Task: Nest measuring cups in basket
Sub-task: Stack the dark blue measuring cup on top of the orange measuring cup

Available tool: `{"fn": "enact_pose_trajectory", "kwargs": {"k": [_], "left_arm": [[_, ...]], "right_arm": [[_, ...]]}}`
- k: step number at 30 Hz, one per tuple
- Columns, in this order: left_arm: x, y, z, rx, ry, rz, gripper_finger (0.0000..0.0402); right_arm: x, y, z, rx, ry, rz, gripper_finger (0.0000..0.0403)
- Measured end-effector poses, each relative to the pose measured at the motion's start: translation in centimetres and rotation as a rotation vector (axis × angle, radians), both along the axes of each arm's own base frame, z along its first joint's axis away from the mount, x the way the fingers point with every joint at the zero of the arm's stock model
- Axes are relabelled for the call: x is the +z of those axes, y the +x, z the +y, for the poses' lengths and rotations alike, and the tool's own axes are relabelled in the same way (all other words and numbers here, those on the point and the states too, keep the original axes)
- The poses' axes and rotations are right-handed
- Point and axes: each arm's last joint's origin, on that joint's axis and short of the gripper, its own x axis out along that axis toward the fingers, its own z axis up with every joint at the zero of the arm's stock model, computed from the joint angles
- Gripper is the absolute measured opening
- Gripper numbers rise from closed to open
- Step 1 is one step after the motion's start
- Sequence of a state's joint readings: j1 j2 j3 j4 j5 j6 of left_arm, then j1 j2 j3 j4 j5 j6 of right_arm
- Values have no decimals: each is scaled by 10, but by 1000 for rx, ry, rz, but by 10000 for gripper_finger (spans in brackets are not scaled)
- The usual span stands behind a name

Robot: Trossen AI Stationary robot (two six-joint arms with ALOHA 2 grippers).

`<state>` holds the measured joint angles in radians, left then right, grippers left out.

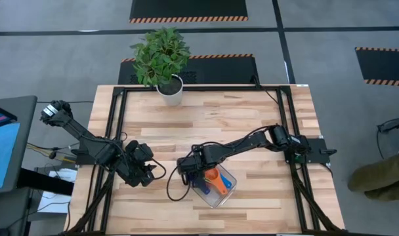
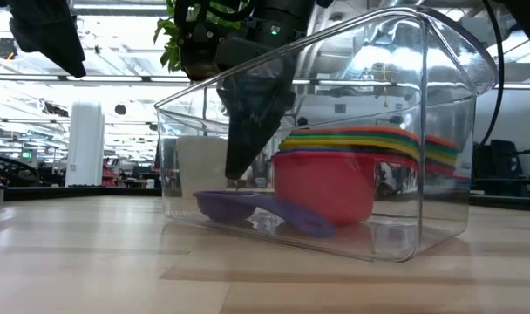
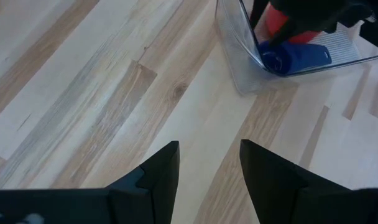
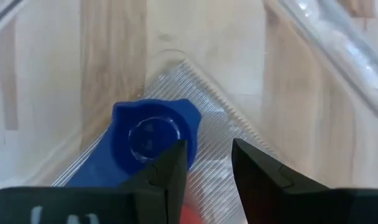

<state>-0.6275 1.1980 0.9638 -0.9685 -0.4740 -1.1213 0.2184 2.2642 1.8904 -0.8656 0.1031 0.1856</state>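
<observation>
Right gripper [image 4: 207, 165] lowered into the clear basket [image 1: 230, 190], fingers apart just above the blue measuring cup [image 4: 153, 137] lying on the basket floor beside the nested stack of cups [image 2: 335, 179]. Left gripper [image 3: 209, 163] open over bare table [image 3: 83, 93], near the basket's corner.

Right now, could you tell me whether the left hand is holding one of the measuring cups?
No, the left hand hangs open and empty over bare table, apart from the basket.
</observation>
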Motion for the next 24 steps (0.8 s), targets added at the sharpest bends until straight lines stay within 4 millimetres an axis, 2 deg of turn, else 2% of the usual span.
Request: {"fn": "enact_pose_trajectory", "kwargs": {"k": [5,9,14,24], "left_arm": [[0,0,0,-2,2,1,158],[0,0,0,-5,4,2,158],[0,0,0,-8,6,2,158],[0,0,0,-8,5,3,158]], "right_arm": [[1,2,5,16,28,-25,151],[-8,-1,9,14,37,-30,146],[-16,-4,5,-4,36,-8,142],[-17,-1,4,-11,37,-32,143]]}}
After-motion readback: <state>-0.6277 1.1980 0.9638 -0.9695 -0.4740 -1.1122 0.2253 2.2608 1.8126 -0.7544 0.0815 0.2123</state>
